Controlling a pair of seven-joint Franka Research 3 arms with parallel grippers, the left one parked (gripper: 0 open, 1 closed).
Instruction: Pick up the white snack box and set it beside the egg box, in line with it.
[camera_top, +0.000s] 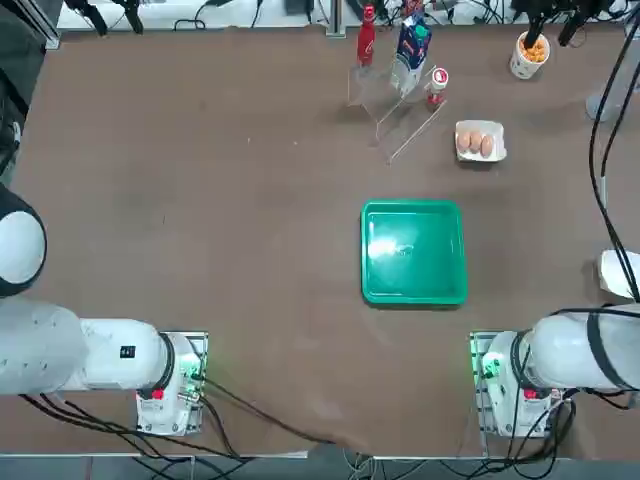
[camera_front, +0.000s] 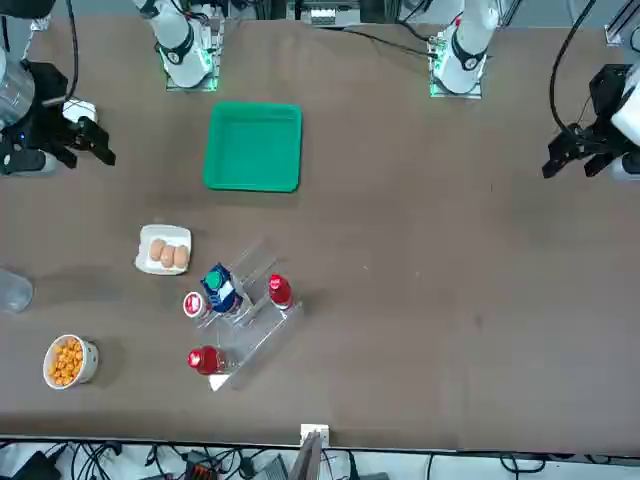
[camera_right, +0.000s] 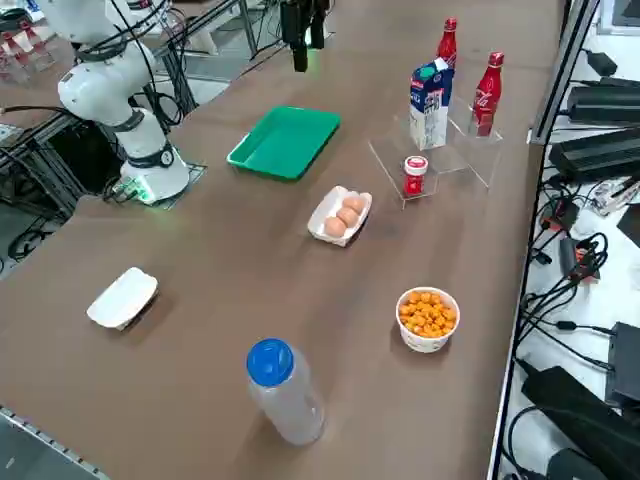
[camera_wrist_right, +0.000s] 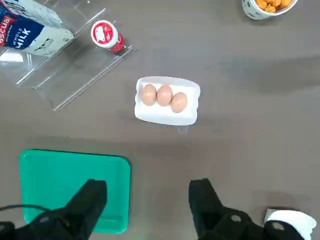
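One plain white snack box (camera_right: 122, 297), a small rounded-corner rectangle, lies flat on the tabletop (camera_right: 300, 330) below and just to one side of the right pincer (camera_wrist_right: 147, 200), which hangs high, fingers spread wide and empty. Farther ahead sits the egg box (camera_wrist_right: 167, 100).

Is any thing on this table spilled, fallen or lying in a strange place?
Nothing is spilled or fallen. The white snack box lies alone near the table's edge, far from the egg box. The right hand is open and empty.
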